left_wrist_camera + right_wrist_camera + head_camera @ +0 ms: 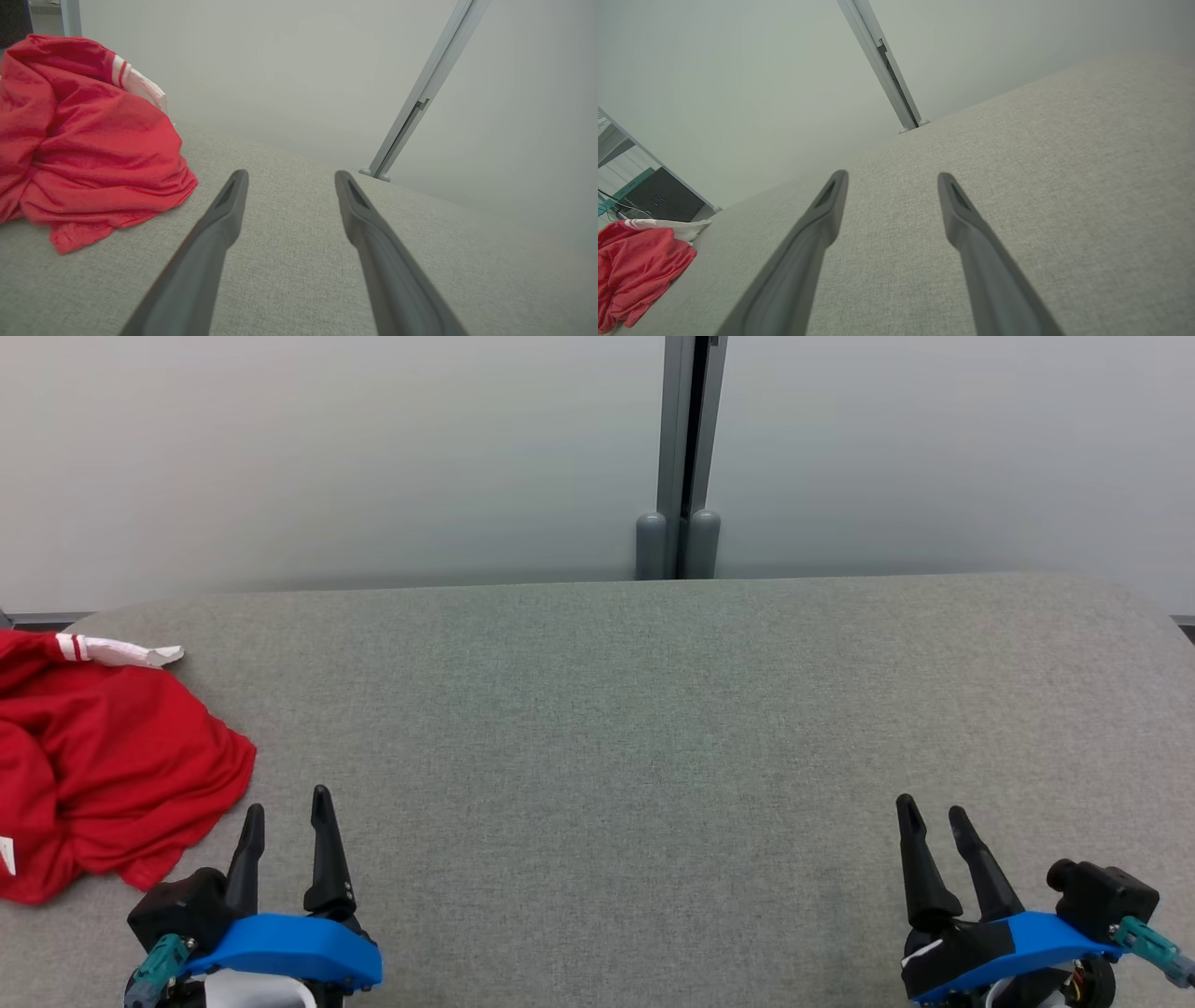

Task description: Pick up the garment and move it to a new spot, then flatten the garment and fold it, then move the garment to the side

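The garment (pixel 103 756) is a crumpled red heap at the far left of the grey table (pixel 607 728). The picture's left edge cuts it off, so I cannot tell its full width. What I do see runs roughly from twelve to six o'clock. A white, red-striped cuff (pixel 117 651) pokes out at the twelve o'clock end, and a loose hem lies at the six o'clock end. It sits straight on the tabletop, not in any bin or basket.

My left gripper (pixel 288 803) hovers just beside that hem with its fingers spread wide and nothing between them. From it the heap lies at about ten o'clock, near but not touching. In the left wrist view the red cloth bulks up off to the side of the fingers, not between them.

Across a broad stretch of grey cloth, my right gripper (pixel 931 807) hangs at the lower right, also spread and holding nothing. From there the garment is at nine o'clock and well apart.

I judge the left arm to be the natural one for the pickup. It needs to swing toward ten o'clock and drop onto the nearest fold. The open middle of the table looks like the obvious new spot.
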You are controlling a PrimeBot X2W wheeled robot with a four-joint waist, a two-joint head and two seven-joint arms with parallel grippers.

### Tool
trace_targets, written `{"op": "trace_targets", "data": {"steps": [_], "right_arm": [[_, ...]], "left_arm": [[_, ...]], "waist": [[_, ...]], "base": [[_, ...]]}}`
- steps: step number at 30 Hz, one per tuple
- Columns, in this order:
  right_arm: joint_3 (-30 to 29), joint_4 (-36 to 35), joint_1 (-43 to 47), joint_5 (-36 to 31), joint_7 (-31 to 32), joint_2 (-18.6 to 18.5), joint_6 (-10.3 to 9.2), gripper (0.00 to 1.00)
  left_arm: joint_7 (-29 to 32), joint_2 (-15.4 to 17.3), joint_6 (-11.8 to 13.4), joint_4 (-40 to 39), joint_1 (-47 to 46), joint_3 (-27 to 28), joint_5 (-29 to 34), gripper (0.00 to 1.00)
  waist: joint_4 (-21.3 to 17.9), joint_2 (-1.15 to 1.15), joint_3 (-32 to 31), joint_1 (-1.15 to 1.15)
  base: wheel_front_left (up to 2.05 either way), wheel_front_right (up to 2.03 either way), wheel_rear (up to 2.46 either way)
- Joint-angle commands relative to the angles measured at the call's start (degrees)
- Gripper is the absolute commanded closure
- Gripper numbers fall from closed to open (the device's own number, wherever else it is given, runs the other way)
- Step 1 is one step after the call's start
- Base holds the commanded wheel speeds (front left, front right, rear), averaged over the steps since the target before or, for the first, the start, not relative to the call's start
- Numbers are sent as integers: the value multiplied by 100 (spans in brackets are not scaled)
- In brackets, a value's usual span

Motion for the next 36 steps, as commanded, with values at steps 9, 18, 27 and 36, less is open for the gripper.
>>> {"op": "trace_targets", "data": {"steps": [9, 18, 27, 36], "right_arm": [[41, 71, -146, -553, -139, -54, 11, 0], [40, 162, -154, -1027, -250, -59, 13, 0], [36, 270, -180, -1480, -351, -62, 13, 0], [-100, 438, -226, -1953, -446, -62, 15, 0]], "left_arm": [[-143, 46, 71, 52, -129, -20, 509, 0], [-255, 35, 80, 154, -141, 48, 811, 0], [-359, 61, 31, 290, -205, 133, 1092, 0], [-449, 87, 112, 592, -241, 220, 1423, 0]], "waist": [[16, 0, -11, 0], [48, 0, -17, 0], [90, 0, -25, 0], [100, 0, -38, 0]], "base": [[0, 0, 0], [0, 0, 0], [0, 0, 0], [0, 0, 0]]}}
